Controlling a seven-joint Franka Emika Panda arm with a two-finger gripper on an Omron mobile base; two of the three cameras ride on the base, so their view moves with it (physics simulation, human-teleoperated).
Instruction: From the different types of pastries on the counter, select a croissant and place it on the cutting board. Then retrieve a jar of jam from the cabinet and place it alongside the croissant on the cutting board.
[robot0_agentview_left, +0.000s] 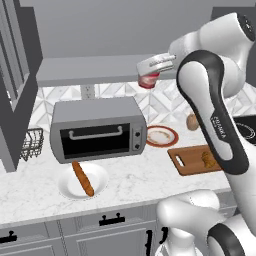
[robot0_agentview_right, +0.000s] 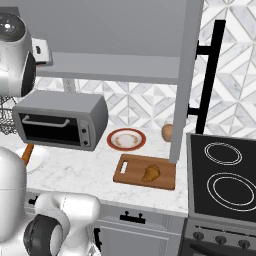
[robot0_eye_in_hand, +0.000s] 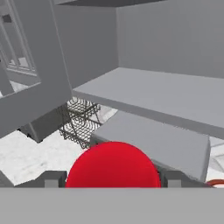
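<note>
The gripper (robot0_agentview_left: 150, 75) is clamped on the jar of jam (robot0_agentview_left: 148, 81), holding it in the air just in front of the cabinet (robot0_agentview_left: 90, 70) ledge, above the toaster oven (robot0_agentview_left: 97, 129). The croissant (robot0_agentview_right: 150, 173) already lies on the cutting board (robot0_agentview_right: 131, 167) (free space remains beside it), so the jar probably goes there next.

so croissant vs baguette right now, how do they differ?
The croissant is short and chunky; the baguette is long and thin. The croissant lies on the wooden cutting board, right of the toaster oven; the baguette lies on a white plate in front of the oven. The croissant is golden-brown, the baguette a darker orange-brown. Both rest untouched on the counter.
</note>
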